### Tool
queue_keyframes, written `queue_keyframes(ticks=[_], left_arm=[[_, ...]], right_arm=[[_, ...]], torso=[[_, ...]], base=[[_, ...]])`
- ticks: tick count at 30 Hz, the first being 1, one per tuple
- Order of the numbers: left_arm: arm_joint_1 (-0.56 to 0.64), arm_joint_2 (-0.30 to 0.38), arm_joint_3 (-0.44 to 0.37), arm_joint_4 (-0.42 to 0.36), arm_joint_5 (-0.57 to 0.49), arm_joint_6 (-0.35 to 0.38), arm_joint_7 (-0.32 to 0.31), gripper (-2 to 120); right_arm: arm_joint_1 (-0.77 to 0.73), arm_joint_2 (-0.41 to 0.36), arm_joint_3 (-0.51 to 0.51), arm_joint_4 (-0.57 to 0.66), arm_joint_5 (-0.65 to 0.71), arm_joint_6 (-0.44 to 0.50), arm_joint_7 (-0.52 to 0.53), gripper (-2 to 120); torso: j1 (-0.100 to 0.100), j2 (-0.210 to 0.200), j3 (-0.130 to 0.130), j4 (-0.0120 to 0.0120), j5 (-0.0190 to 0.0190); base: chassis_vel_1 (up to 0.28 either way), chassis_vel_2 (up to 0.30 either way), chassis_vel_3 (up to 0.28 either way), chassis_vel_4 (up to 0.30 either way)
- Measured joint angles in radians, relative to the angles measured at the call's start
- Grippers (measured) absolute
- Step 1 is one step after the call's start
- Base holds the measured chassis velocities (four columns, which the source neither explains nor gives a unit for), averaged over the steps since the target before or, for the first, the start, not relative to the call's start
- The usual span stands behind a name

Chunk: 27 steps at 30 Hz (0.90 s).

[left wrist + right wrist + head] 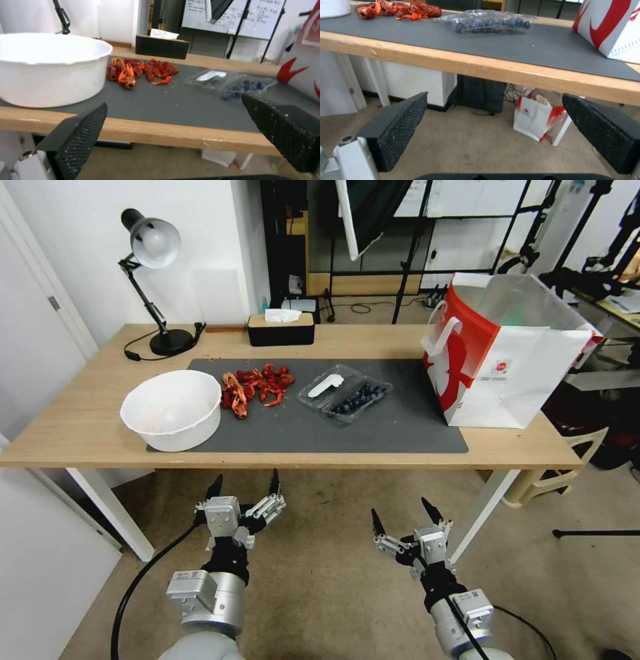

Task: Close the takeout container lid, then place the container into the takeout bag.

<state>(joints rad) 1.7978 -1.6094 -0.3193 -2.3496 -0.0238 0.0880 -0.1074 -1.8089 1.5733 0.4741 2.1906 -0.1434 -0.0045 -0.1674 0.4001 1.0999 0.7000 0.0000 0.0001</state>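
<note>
The takeout container (359,399) lies open on the grey mat (400,427), blueberries showing in its near half; I also see the container (248,86) from the left wrist and the container (490,23) from the right wrist. Its lid (325,383), with a white oblong label, lies flat on the far-left side. The takeout bag (507,357) stands open at the mat's right end. My left gripper (244,485) and right gripper (402,512) both hang open below the table's front edge, empty.
A big white bowl (172,409) sits on the mat's left end, with red crayfish (257,385) beside it. A black tissue box (281,328) and a desk lamp (153,280) stand at the table's back. Another small bag (538,117) rests on the floor under the table.
</note>
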Motion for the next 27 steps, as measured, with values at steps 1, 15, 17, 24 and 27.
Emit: queue_keyframes(ticks=[1, 15, 17, 24, 27], left_arm=[[-0.002, -0.002, -0.006, 0.0, -0.002, 0.0, 0.002, 100], [-0.24, 0.149, -0.047, 0.012, -0.724, 0.154, 0.004, 100], [-0.321, 0.213, -0.05, 0.026, -0.932, 0.186, -0.024, 100], [-0.471, 0.265, -0.035, 0.102, -1.174, 0.236, -0.107, 100], [-0.537, 0.273, -0.022, 0.154, -1.241, 0.249, -0.142, 100]], right_arm=[[0.002, -0.003, 0.003, 0.001, 0.002, 0.0, 0.0, 100], [-0.01, -0.046, 0.027, 0.045, 0.036, -0.009, -0.007, 100], [-0.016, -0.045, 0.029, 0.053, 0.035, -0.01, -0.008, 100], [-0.015, -0.038, 0.028, 0.049, 0.024, -0.013, -0.008, 100], [-0.015, -0.035, 0.029, 0.045, 0.021, -0.015, -0.009, 100]], torso=[[0.0, 0.0, 0.0, 0.0001, -0.0001], [0.0, 0.0, 0.0, 0.0, -0.0001], [0.0, 0.0, 0.0, 0.0, -0.0001], [0.0, 0.0, 0.0, 0.0, -0.0002], [0.0, 0.0, 0.0, 0.0002, -0.0003]], base=[[0.0, 0.0, 0.0, 0.0], [0.0, 0.0, 0.0, 0.0], [0.0, 0.0, 0.0, 0.0], [0.0, 0.0, 0.0, 0.0], [0.0, 0.0, 0.0, 0.0]])
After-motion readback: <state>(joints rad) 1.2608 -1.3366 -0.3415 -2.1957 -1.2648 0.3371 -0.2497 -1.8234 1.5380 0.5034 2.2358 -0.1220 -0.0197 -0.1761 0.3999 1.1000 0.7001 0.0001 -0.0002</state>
